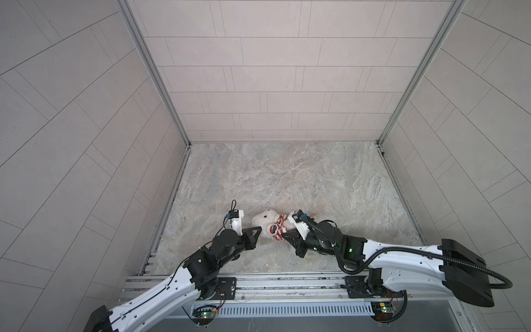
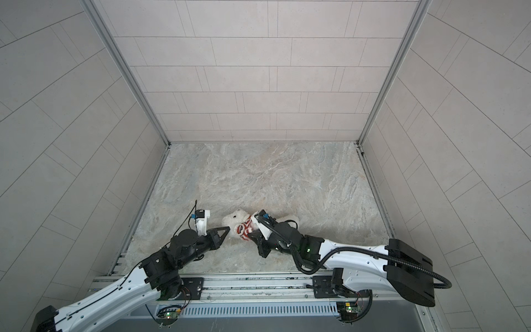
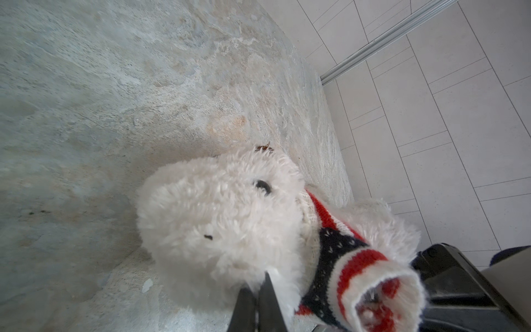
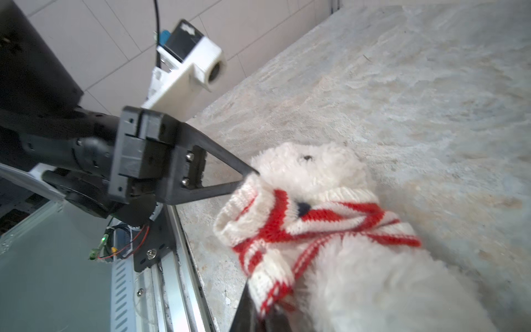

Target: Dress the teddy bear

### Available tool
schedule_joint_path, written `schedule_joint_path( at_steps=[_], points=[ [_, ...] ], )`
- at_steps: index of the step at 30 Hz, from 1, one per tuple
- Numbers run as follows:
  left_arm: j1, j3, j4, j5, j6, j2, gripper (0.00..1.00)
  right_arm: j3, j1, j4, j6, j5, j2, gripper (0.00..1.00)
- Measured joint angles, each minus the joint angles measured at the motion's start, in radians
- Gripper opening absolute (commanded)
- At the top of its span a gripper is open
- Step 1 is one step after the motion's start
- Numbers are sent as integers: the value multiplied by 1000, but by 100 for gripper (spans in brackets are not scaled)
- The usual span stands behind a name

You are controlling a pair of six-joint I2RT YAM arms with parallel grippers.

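Beside the teddy bear (image 1: 265, 220), left claw (image 1: 259, 229) closed tight against head fur; right claw (image 1: 284, 235) pinches the sweater (image 4: 287, 227): collar on, a sleeve empty, hem bunched.

Open counter (image 1: 287, 178) stretches beyond the teddy bear (image 1: 263, 220) to the back wall (image 1: 281, 86), but near the front the left hand (image 1: 260, 229) blocks its head side, the right hand (image 1: 284, 235) crowds its sweater (image 1: 277, 228), and the rail (image 1: 287, 284) closes the near edge.
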Motion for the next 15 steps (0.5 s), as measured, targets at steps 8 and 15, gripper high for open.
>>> schedule_joint_path(
  at_steps=[8, 15],
  points=[
    [0, -2, -33, -30, 47, 31, 0, 48, 2, 11, 7, 39, -43, 4],
    [0, -18, -80, -43, 52, -69, 0, -24, 6, -103, -19, 243, -249, 5]
  ],
)
